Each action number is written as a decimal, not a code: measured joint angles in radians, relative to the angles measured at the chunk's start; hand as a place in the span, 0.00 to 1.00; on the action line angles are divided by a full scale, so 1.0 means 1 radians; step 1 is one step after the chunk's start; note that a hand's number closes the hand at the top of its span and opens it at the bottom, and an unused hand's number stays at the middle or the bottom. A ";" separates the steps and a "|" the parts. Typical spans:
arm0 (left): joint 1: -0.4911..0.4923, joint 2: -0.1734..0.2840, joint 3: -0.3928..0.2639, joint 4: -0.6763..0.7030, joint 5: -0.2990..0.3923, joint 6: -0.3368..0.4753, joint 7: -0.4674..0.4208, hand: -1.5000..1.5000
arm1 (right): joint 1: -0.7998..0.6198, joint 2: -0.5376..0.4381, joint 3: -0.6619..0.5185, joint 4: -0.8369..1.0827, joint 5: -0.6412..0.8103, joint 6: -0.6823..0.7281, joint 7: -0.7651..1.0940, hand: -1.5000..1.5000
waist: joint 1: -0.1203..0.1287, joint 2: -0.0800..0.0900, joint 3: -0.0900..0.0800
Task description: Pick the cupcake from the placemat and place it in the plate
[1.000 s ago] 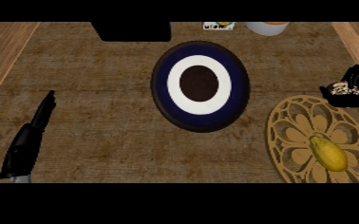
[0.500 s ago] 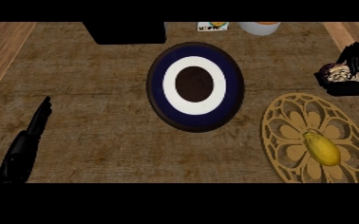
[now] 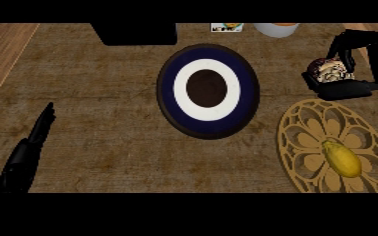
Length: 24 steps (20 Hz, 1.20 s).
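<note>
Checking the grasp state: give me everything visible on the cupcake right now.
The cupcake shows at the view's right edge, off the gold cut-out placemat, above its upper rim. Its top looks pale cream, mottled with dark brown; its base is hidden. The right hand is curled round it, black fingers arching over from above and the palm below. It seems lifted, but its height over the counter cannot be told. It is not yet over the plate, which lies to its left.

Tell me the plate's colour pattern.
The plate has a dark brown centre, a white ring and a navy outer band, seen in the head view.
</note>
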 measured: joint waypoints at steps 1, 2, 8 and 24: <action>-0.010 -0.003 -0.004 0.002 -0.004 0.001 0.007 0.50 | -0.019 0.020 0.018 -0.028 0.009 -0.002 0.054 1.00 | 0.003 0.001 0.000; -0.019 -0.005 -0.005 0.008 -0.009 0.003 0.009 0.50 | -0.038 0.037 0.034 -0.044 0.018 -0.001 0.099 1.00 | 0.006 0.002 0.000; -0.018 -0.009 -0.010 -0.026 -0.015 -0.012 0.025 0.50 | -0.134 0.148 0.133 -0.057 0.101 0.014 0.293 1.00 | 0.021 0.006 0.001; -0.061 -0.023 0.002 0.006 -0.036 -0.019 0.026 0.50 | -0.330 0.497 0.174 0.379 0.212 -0.058 0.359 0.00 | 0.031 0.012 0.002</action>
